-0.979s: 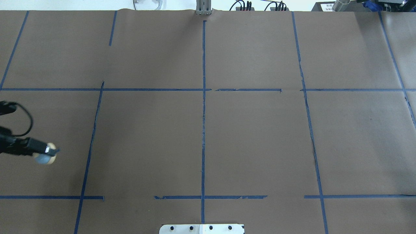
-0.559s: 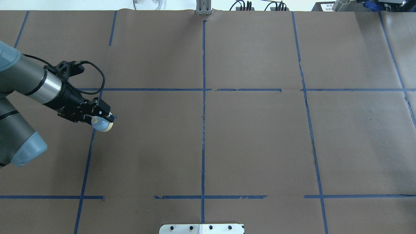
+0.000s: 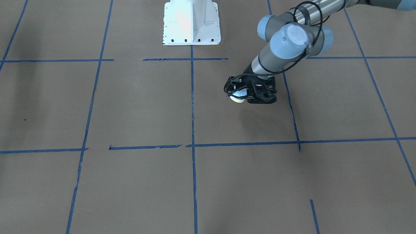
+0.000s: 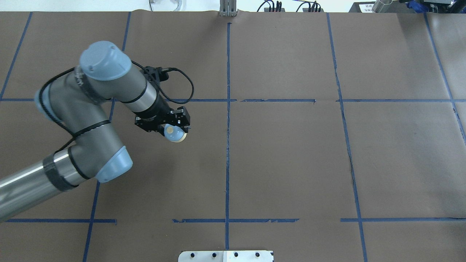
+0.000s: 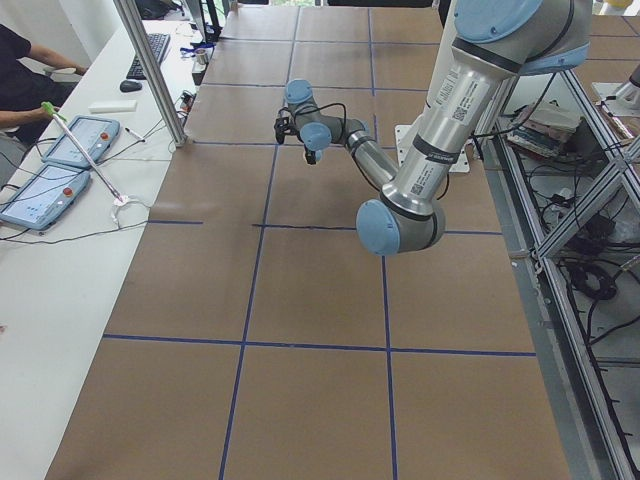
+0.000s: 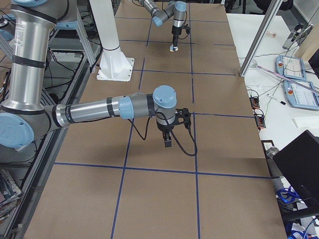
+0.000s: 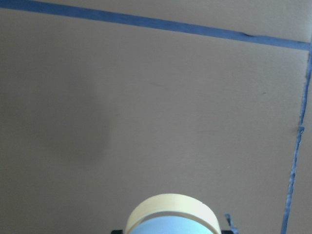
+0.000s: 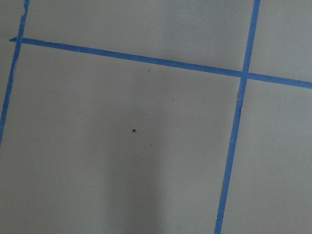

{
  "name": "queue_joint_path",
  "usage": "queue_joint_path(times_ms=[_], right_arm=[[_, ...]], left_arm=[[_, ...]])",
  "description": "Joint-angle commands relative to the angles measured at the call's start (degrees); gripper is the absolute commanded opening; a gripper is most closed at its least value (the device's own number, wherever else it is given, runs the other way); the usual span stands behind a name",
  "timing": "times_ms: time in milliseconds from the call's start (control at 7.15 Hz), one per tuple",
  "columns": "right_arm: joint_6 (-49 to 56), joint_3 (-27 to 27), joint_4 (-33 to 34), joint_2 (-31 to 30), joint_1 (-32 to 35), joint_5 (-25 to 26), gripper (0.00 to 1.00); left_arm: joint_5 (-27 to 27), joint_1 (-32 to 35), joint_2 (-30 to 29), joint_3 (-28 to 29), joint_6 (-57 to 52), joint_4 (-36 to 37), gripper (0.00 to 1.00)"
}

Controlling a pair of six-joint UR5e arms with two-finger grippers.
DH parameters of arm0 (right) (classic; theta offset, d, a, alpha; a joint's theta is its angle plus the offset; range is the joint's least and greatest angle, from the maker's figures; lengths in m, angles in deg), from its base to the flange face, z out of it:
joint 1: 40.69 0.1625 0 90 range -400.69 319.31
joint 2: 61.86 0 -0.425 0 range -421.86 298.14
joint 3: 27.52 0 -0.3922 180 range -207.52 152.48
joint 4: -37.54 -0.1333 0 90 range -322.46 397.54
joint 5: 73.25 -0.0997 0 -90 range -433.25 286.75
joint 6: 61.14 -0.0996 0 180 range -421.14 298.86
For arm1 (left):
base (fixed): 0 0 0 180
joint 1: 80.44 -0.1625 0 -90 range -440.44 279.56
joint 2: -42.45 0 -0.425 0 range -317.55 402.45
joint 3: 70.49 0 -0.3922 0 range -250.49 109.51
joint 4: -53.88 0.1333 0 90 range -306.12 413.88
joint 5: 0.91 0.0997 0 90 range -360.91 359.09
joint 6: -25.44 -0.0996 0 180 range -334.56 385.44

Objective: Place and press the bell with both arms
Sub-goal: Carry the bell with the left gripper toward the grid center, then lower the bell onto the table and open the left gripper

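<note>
My left gripper (image 4: 175, 131) is shut on the bell (image 4: 174, 134), a small light-blue dome with a cream base ring. It holds the bell tilted, a little above the brown paper, left of the centre tape line. The bell also shows in the front-facing view (image 3: 237, 97), the left wrist view (image 7: 170, 218) and far off in the exterior right view (image 6: 173, 48). My right gripper (image 6: 168, 143) shows only in the exterior right view, pointing down over the paper; I cannot tell whether it is open or shut. The right wrist view shows only paper and tape.
Blue tape lines (image 4: 228, 145) divide the brown paper into squares. The white bolted pedestal (image 3: 191, 22) stands at the robot's side of the table. Tablets (image 5: 75, 140) and an upright metal post (image 5: 155, 75) stand on the white bench beyond the far edge, with an operator seated there.
My left arm has swept in from the table's left edge towards the centre and farther from the robot, carrying the bell with it. More of the arm is now in view.
</note>
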Motion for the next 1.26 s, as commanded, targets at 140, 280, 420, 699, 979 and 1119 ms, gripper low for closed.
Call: queue_joint_path(times_ms=[140,280,420,699,979,1119], right_arm=[[0.03,-0.20,0.01,-0.10,-0.03,-0.01,1.00],[0.03,-0.20,0.01,-0.10,-0.03,-0.01,1.00],[-0.05,-0.20,0.01,-0.18,-0.03,-0.10,1.00],[-0.05,-0.11,0.01,-0.10,-0.03,-0.18,1.00],[0.03,-0.55,0.01,-0.10,-0.03,-1.68,1.00],[0.03,-0.47,0.01,-0.10,-0.03,-1.68,1.00]], left_arm=[[4.67,-2.00,-12.53,13.54,1.14,1.46,0.02],[6.95,-3.31,-15.69,16.35,1.05,3.56,0.02],[7.41,-3.41,-20.85,23.16,0.97,3.67,0.02],[9.42,-4.28,-23.54,27.54,0.79,3.49,0.05],[9.79,-4.29,-23.28,27.71,0.62,3.49,0.06],[9.87,-4.38,-23.28,27.71,0.61,3.23,0.10]])
